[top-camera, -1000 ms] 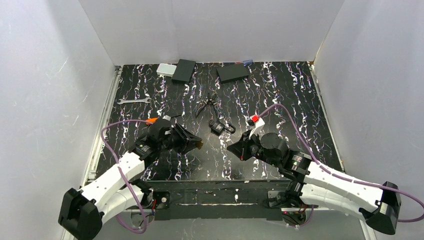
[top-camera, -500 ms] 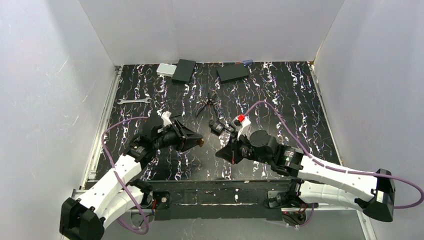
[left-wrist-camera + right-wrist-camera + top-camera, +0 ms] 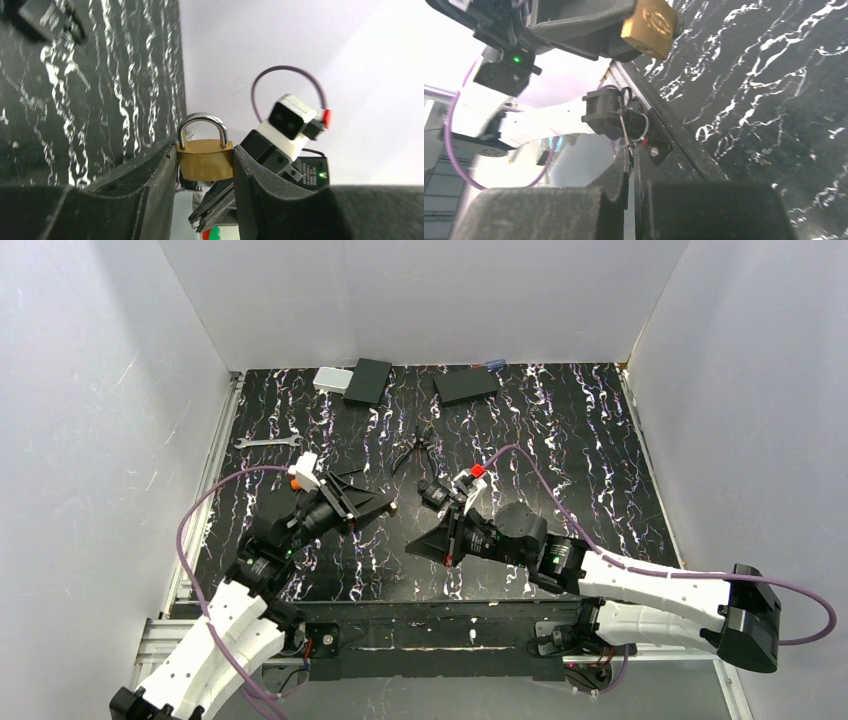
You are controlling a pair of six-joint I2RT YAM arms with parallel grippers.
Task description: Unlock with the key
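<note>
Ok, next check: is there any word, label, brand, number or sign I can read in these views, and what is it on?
No text can be read in any view.
brass padlock: a round stamped mark on its face, too blurred to read.
black box at the back of the table: no lettering can be made out from above.

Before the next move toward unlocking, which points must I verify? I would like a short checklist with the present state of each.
1. Grip: left gripper clamps the brass padlock: ok.
2. Lock: shackle seated in the body: ok.
3. Closure: right gripper shut: ok.
4. Tool: key in right gripper: cannot tell, none shows between its fingers.
5. Aim: keyhole toward right gripper: cannot tell, not seen.
6. Spacing: the two grippers apart, not touching: ok.
</note>
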